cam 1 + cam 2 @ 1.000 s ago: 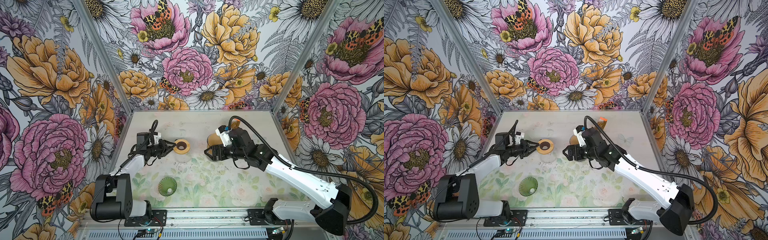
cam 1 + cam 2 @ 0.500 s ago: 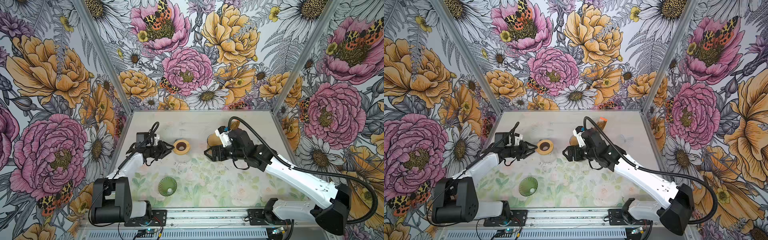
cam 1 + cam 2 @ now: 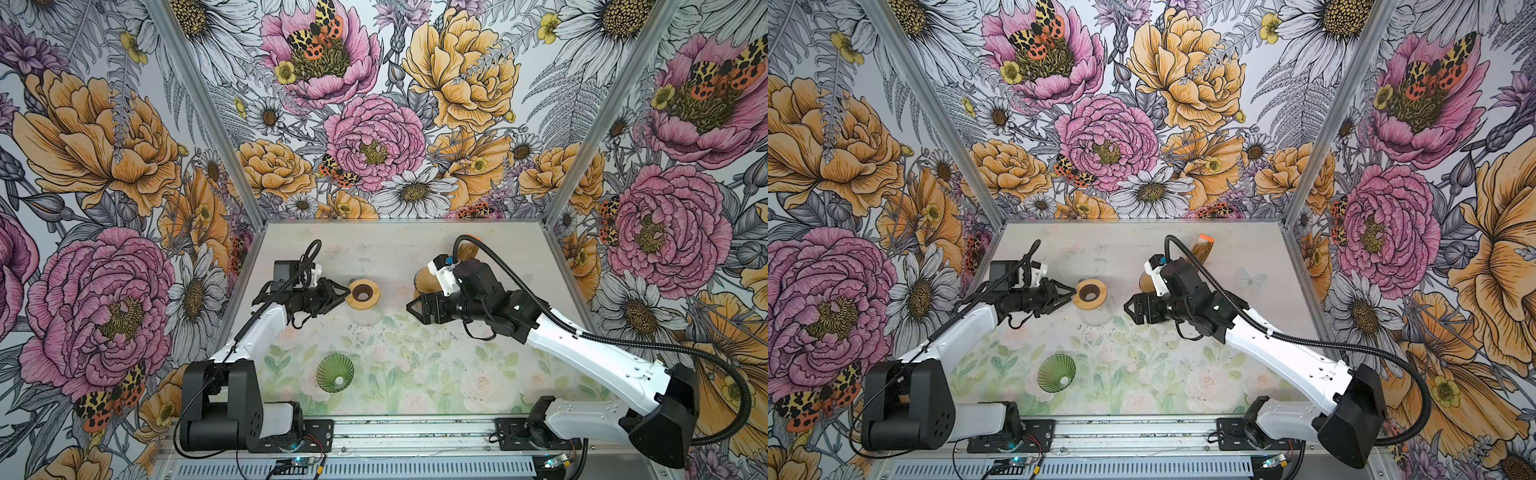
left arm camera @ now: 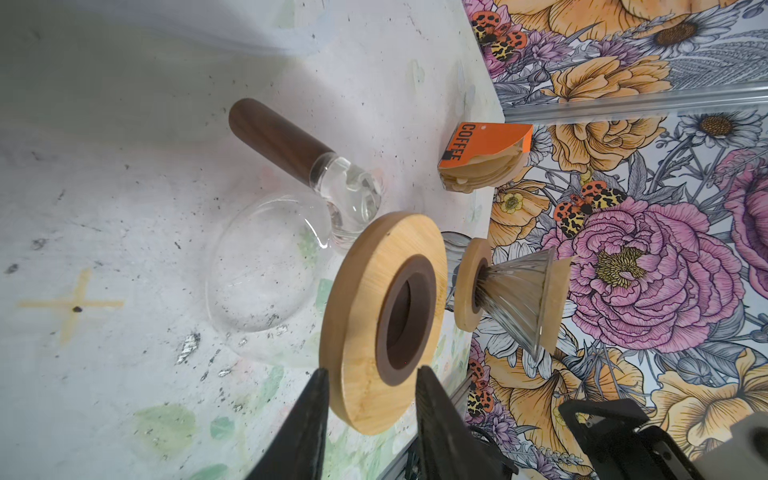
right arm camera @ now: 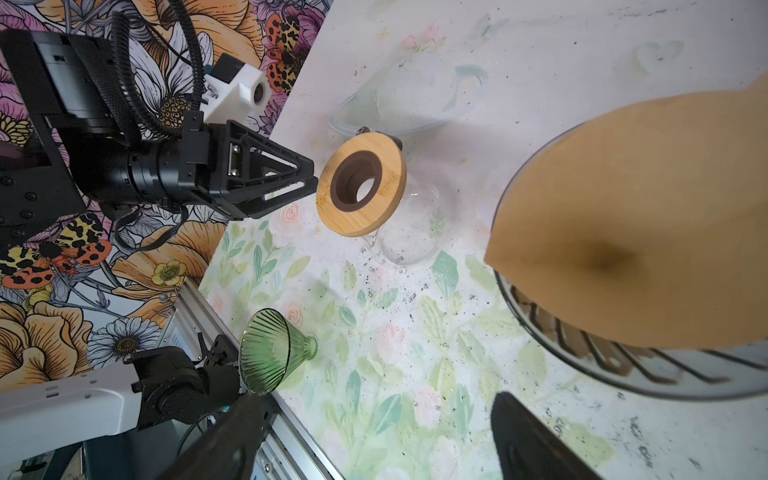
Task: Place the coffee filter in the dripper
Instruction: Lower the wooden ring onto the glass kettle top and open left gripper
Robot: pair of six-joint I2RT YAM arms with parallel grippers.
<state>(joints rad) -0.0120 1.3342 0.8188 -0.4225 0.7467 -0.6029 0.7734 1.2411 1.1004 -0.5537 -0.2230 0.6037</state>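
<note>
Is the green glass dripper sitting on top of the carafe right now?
No, the green dripper stands upright on the table near the front edge, apart from the carafe's wooden collar.

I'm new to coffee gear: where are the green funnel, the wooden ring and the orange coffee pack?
Green funnel point(image 3: 335, 372), top view, ribbed inner wall.
Wooden ring point(image 5: 360, 185), right wrist view, dark inner collar.
Orange pack point(image 4: 486, 141), left wrist view, orange face.
</note>
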